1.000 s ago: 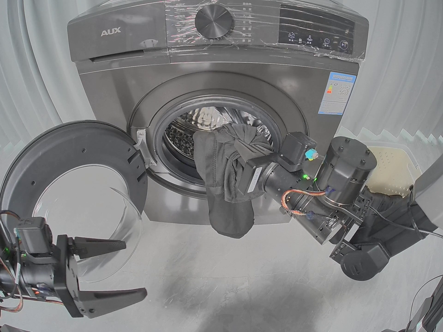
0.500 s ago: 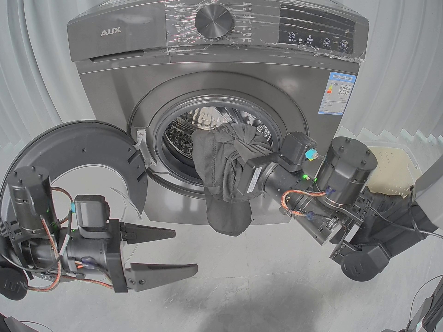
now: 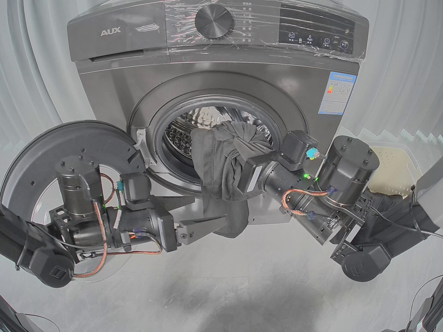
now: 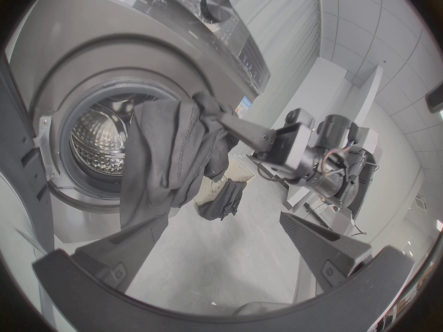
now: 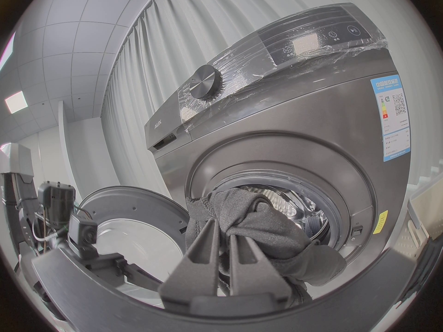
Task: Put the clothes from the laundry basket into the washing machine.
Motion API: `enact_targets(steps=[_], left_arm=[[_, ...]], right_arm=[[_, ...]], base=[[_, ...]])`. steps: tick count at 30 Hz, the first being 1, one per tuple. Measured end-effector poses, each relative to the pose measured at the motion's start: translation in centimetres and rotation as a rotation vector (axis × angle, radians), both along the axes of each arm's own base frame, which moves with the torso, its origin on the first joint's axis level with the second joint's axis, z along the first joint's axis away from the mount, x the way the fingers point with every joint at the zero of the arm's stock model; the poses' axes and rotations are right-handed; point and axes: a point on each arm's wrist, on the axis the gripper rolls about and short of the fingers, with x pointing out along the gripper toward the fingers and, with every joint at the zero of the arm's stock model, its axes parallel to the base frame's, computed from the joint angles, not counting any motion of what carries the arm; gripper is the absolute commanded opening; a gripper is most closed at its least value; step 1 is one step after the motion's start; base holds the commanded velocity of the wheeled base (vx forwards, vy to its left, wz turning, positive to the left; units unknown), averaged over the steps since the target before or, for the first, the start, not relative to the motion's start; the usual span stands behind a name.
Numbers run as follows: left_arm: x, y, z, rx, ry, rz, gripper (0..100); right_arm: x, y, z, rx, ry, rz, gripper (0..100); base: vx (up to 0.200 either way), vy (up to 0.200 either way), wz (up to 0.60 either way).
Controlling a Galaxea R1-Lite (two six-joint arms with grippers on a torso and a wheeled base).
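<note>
Step in hand: loading. Your right gripper (image 5: 224,236) is clamped on a dark garment (image 3: 217,162), jaws pinched tight on the bunched top. It holds the garment at the mouth of the washing machine (image 3: 120,84), right in front of the drum opening (image 3: 182,134). The door (image 3: 55,148) is swung fully open to the left.

The garment isn't in. The bunched top sits at the opening, while the long tail hangs outside, down past the lower rim of the opening.

Your left gripper (image 3: 210,209) is open and empty, with its fingertips at the hanging tail. I can't tell from these views if they touch it.

Next move, my read: push the right arm deeper into the drum before you let go. Use the left to scoop or pinch the tail and feed it over the rim. If you release now, it likely slides out to the floor.

The laundry basket (image 3: 392,162) sits right of the machine. Something dark drapes over its edge (image 4: 224,201), probably another garment, so more trips are likely.
</note>
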Motion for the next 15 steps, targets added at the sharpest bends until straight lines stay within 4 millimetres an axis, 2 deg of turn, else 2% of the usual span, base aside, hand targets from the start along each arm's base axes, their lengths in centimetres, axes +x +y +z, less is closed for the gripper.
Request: enact_targets(steps=[5, 15], left_arm=[[0.8, -1.3, -1.1, 0.021, 0.021, 0.016, 100], [2.7, -3.4, -1.4, 0.035, -0.013, 0.109, 100]], right_arm=[[0.0, 0.0, 0.0, 0.002, -0.001, 0.001, 0], [-0.1, 0.1, 0.0, 0.004, -0.001, 0.003, 0]], base=[[0.000, 0.000, 0.00], [0.000, 0.000, 0.00]])
